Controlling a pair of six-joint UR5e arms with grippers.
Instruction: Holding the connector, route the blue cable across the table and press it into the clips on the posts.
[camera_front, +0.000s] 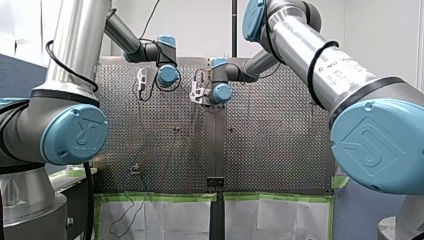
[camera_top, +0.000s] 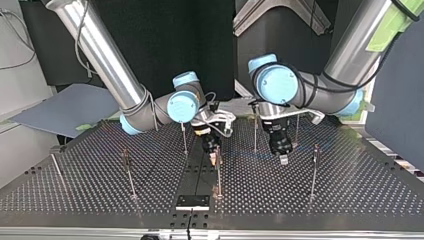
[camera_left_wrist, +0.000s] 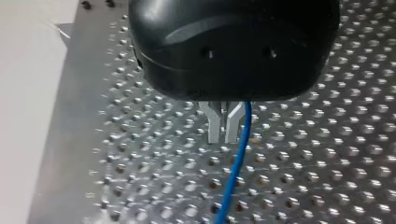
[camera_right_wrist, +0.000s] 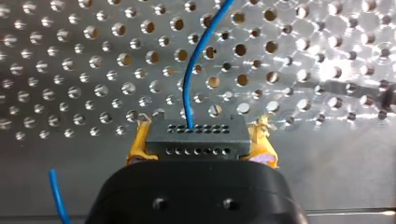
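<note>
In the right wrist view my right gripper (camera_right_wrist: 201, 142) is shut on the dark grey connector (camera_right_wrist: 196, 137), with yellow pads (camera_right_wrist: 137, 148) on both sides of it. The blue cable (camera_right_wrist: 196, 56) leaves the connector's face and runs ahead over the perforated table. In the left wrist view my left gripper (camera_left_wrist: 222, 137) has its metal fingers (camera_left_wrist: 212, 128) shut well above the table, and the blue cable (camera_left_wrist: 236, 168) comes out at one finger and trails away. In the top view my right gripper (camera_top: 210, 145) and my left gripper (camera_top: 282, 156) hang close together among thin clip posts (camera_top: 218, 170).
More posts stand in the top view (camera_top: 127, 170), (camera_top: 314, 167), (camera_top: 255, 131). A black plate (camera_top: 192, 201) sits at that view's near table edge. In the front view, white sheets edged with green tape (camera_front: 160, 215) hang at the table's near side. A grey board (camera_top: 65, 107) leans at the top view's left.
</note>
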